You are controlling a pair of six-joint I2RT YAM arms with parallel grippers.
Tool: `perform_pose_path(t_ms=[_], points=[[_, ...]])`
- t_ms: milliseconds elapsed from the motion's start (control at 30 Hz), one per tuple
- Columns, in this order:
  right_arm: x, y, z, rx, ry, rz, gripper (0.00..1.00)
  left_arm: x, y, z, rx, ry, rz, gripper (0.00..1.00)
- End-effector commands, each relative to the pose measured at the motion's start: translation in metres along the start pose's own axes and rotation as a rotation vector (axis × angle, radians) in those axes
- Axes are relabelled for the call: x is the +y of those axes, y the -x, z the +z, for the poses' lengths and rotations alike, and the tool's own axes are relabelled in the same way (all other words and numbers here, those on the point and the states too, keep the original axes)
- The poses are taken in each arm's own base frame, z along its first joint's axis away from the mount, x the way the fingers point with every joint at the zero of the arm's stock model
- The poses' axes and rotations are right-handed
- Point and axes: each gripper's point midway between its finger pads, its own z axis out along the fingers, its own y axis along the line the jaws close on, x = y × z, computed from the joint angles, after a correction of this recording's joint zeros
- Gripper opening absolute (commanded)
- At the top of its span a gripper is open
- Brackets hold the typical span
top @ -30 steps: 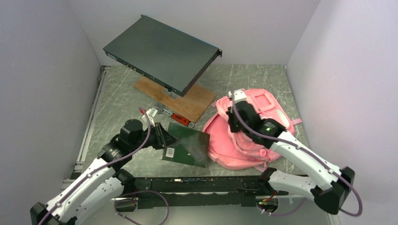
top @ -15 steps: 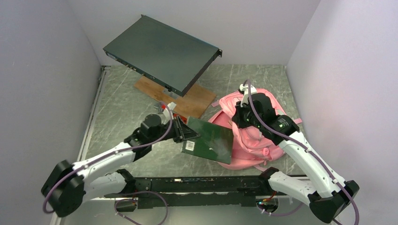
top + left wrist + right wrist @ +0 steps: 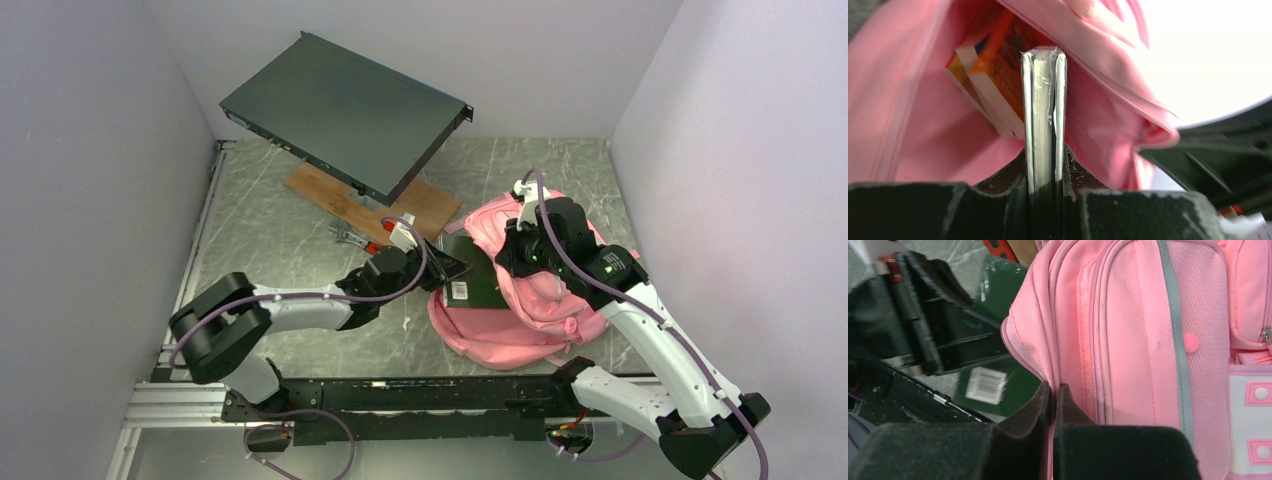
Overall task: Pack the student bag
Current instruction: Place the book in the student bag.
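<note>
The pink student bag point(image 3: 520, 335) lies at the right of the table with its main pocket held agape. My right gripper point(image 3: 1053, 390) is shut on the zip edge of the bag point(image 3: 1143, 340) and holds that flap up. My left gripper point(image 3: 1044, 165) is shut on a green book point(image 3: 478, 285), seen edge-on point(image 3: 1044, 100) in the left wrist view. The book's far end is inside the bag's mouth. An orange-covered book point(image 3: 998, 75) lies inside the pocket. In the right wrist view the green book point(image 3: 1013, 385) shows a white barcode label.
A dark flat rack unit point(image 3: 345, 112) is propped at the back over a wooden board point(image 3: 400, 215). A red-handled tool point(image 3: 372, 246) lies just behind my left arm. White walls close the table on the left, back and right.
My left arm has swung right, carrying the green book from the table's middle into the bag's mouth. The right gripper has moved a little up, raising the bag's edge.
</note>
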Motion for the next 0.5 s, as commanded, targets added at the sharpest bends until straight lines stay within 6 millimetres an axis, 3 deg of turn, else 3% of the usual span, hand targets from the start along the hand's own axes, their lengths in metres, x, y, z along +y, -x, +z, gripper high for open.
perform_pose_path(t_ms=[0,67,300,400,467], points=[[0.037,0.056,-0.034,-0.190,0.162,0.035,0.00,-0.056,0.040,0.023,-0.258,-0.181,-0.151,0.00],[0.043,0.057,-0.036,-0.187,0.192,0.056,0.00,-0.041,0.034,0.042,-0.285,-0.132,-0.197,0.00],[0.052,0.059,-0.038,-0.174,0.237,0.062,0.00,-0.024,0.023,0.094,-0.412,-0.006,-0.250,0.00],[0.050,0.060,-0.037,-0.176,0.229,0.059,0.00,-0.012,0.017,0.104,-0.430,0.069,-0.219,0.01],[0.051,0.059,-0.036,-0.169,0.234,0.060,0.00,-0.004,0.008,0.104,-0.407,0.083,-0.214,0.15]])
